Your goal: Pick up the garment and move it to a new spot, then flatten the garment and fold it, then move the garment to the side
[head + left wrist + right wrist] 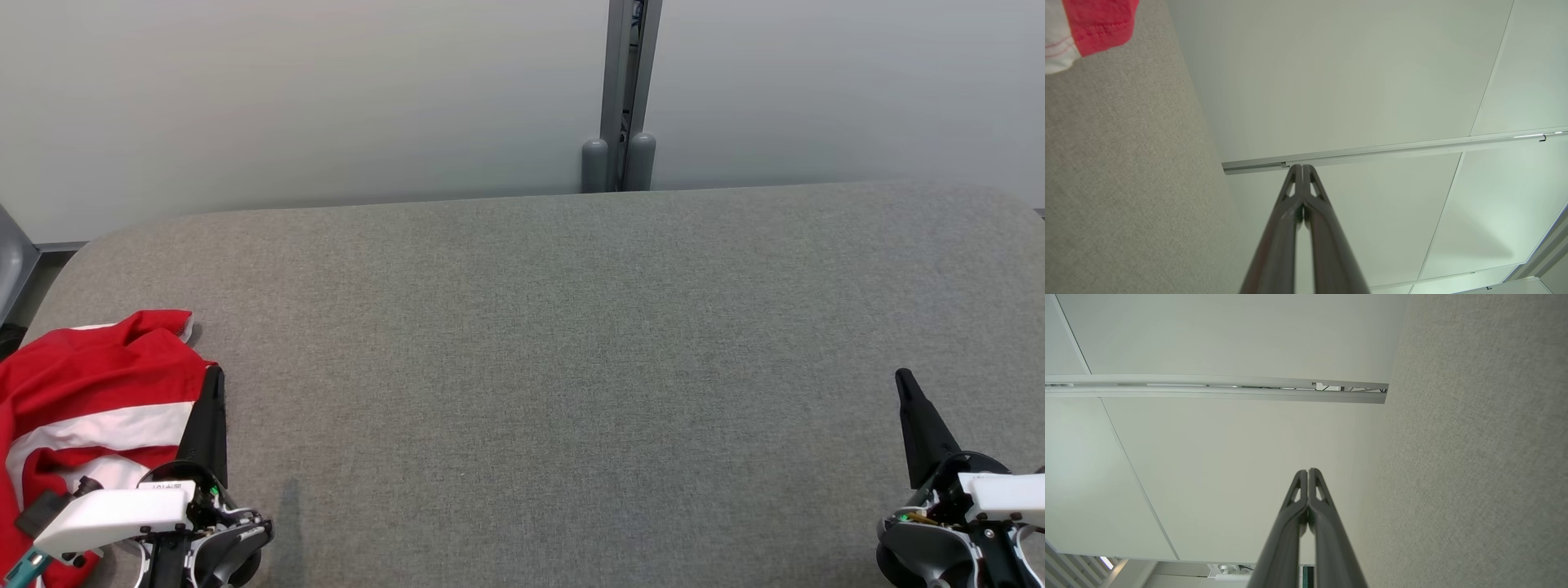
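The left claw (214, 377) is sitting at the near edge of the grey padded table (531, 367). Its 2 dark fingers are pressing tight together and gripping nothing. The red and white garment (90, 392) is lying crumpled just beside this claw, on its outer side. The cloth's edge is running right along the fingers, and whether it is touching them cannot be told. In the left wrist view the claw (1302, 167) is pointing toward the pale wall (1331, 81), and a corner of the garment (1098, 24) is showing beyond and to one side of the tips. The right claw (903, 377) is sitting well apart from the garment, across the table, with its 2 fingers also closing on each other and carrying nothing. A grey post (624, 82) is standing ahead of both claws, against the wall.
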You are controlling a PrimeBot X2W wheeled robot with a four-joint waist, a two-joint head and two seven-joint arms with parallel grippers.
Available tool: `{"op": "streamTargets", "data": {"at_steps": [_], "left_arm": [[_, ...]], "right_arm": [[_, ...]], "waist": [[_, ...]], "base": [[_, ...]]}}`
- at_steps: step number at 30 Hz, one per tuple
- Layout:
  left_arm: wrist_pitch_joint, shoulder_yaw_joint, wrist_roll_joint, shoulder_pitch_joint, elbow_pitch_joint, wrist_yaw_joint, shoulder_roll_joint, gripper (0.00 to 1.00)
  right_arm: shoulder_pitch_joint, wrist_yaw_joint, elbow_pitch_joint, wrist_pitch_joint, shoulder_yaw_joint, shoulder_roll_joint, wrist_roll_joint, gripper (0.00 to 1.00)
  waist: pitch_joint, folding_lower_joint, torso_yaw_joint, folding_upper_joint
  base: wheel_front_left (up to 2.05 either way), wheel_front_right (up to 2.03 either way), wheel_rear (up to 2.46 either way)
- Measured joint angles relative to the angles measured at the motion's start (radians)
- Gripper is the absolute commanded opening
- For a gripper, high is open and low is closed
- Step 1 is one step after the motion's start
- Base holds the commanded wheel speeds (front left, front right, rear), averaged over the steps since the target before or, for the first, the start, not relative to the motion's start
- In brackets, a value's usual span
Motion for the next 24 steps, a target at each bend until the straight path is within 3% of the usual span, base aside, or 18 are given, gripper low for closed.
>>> {"op": "streamTargets", "data": {"at_steps": [24], "left_arm": [[0.0,0.0,0.0,0.0,0.0,0.0,0.0,0.0]], "right_arm": [[0.0,0.0,0.0,0.0,0.0,0.0,0.0,0.0]], "waist": [[0.0,0.0,0.0,0.0]], "base": [[0.0,0.0,0.0]]}}
